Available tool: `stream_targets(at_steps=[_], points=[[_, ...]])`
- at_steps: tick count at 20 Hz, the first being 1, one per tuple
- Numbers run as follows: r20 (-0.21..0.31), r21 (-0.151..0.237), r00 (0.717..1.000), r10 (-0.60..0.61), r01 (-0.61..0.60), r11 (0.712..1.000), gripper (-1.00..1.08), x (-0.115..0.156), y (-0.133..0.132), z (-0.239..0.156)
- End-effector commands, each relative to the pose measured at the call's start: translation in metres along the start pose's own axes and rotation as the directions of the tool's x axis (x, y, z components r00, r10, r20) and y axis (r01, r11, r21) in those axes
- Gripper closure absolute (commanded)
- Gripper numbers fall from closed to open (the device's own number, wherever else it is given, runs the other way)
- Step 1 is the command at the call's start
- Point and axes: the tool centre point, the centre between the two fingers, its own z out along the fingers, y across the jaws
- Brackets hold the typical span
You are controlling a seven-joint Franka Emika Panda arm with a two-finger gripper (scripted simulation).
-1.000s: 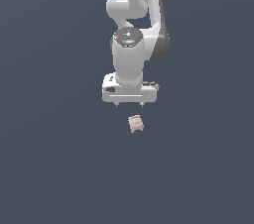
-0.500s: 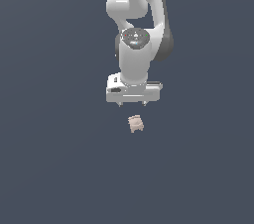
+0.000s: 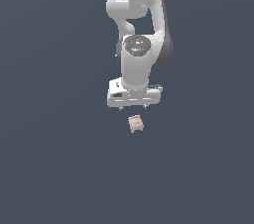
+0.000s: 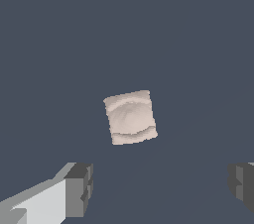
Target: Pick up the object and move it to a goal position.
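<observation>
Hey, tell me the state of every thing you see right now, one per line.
White gripper: open, fingers spread wide, holding nothing, above the lump.
Small pale beige-pink ridged lump: free, untouched, not yet picked up, lying on the dark grey surface.
White robot arm: reaching downward over the lump.

Pale object [image 4: 130, 117] (faintly ridged) lies apart from two spread fingers [image 4: 79, 189].
</observation>
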Motion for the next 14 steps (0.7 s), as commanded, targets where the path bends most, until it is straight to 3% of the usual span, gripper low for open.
stream_targets(at_steps=[1,14], points=[[-0.002,-0.001,0.999,-0.035,0.035,0.999,-0.92,0.004,-0.003,0.011],[-0.014,-0.003,0.981,-0.192,0.192,0.981,-0.92,0.019,-0.015,0.062]])
